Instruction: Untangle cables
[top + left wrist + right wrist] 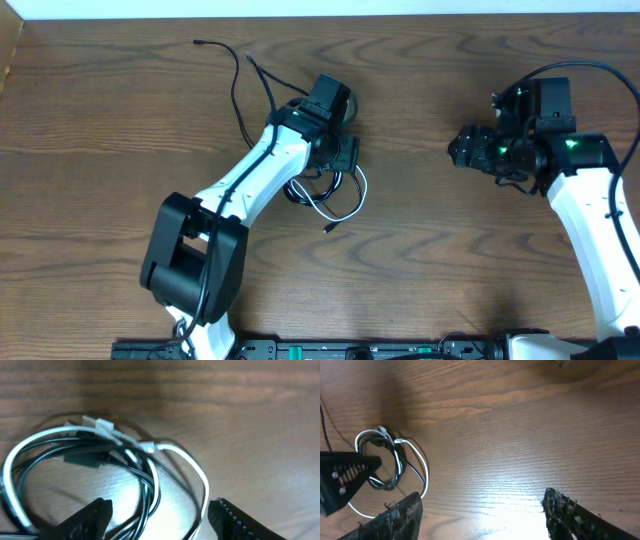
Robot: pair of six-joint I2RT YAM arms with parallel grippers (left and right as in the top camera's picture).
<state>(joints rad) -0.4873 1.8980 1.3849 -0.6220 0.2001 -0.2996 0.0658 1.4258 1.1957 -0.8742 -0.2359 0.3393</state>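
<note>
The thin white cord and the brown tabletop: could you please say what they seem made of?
Thin white cord: probably plastic-sheathed, smooth with a slight sheen, bending in soft loops. Brown tabletop: wood or wood-look laminate; visible grain, glossy glare.

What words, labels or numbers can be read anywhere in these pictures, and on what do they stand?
None can be read.
Cables, table, left arm: no lettering shows.
Base strip at the table's near edge: small light marks, too small to read.
</note>
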